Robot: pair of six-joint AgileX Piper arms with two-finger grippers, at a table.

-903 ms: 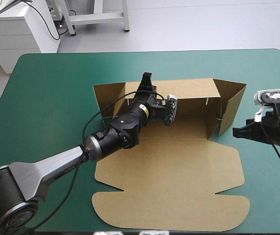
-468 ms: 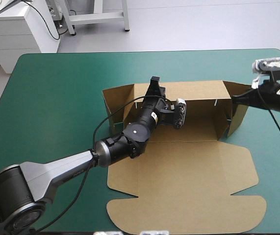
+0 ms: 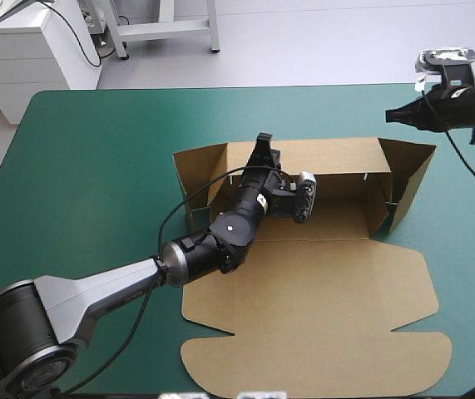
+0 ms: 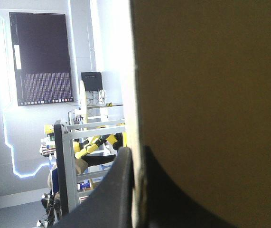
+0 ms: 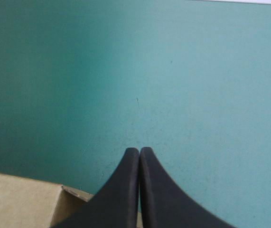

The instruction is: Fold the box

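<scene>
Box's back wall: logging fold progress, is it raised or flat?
Raised: the back wall stands upright, left gripper shut on its edge; the lid lies flat.

Matt board box (image 3: 304, 291) (on a smooth teal-green table (image 3: 96, 166))

No writing, number or brand can be read; a small yellow sticker (image 3: 261, 199) on the left arm's black wrist (image 3: 249, 209), behind the fingers (image 3: 264, 146), is too small to make out.
</scene>
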